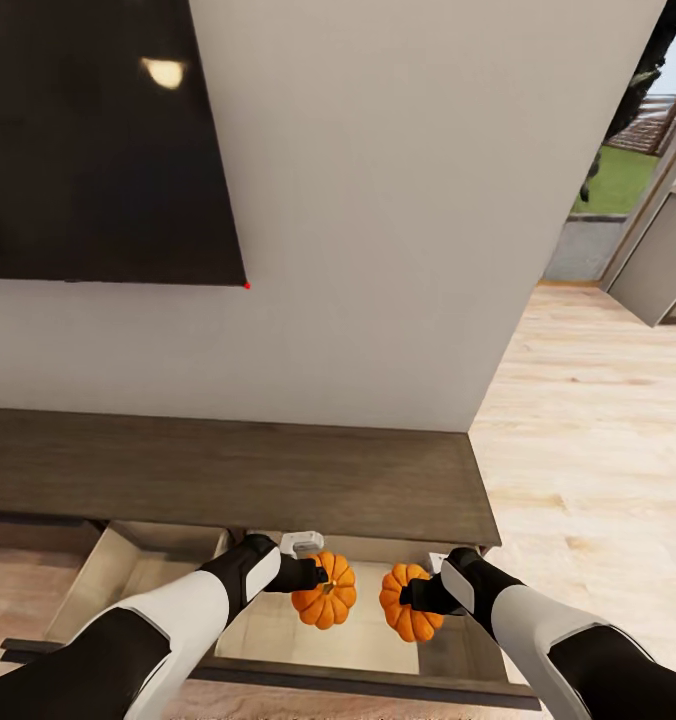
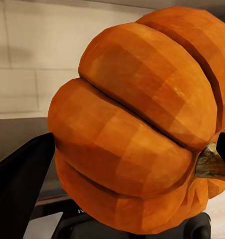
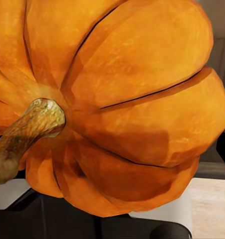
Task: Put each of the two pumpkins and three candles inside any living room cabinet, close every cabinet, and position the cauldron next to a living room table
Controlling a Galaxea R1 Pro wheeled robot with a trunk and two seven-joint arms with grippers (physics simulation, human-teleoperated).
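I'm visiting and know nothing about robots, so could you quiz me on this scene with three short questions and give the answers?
1. True or false: each gripper holds a pumpkin.
2. Over what do the pumpkins hang? A) the wooden floor B) an open drawer of the cabinet C) the cabinet's top
3. Fill in: on the wall above the cabinet hangs a dark ____.

Key:
1. True: the left gripper grips the left pumpkin, the right gripper the right pumpkin.
2. B: the open drawer of the cabinet, beige inside.
3. Screen.
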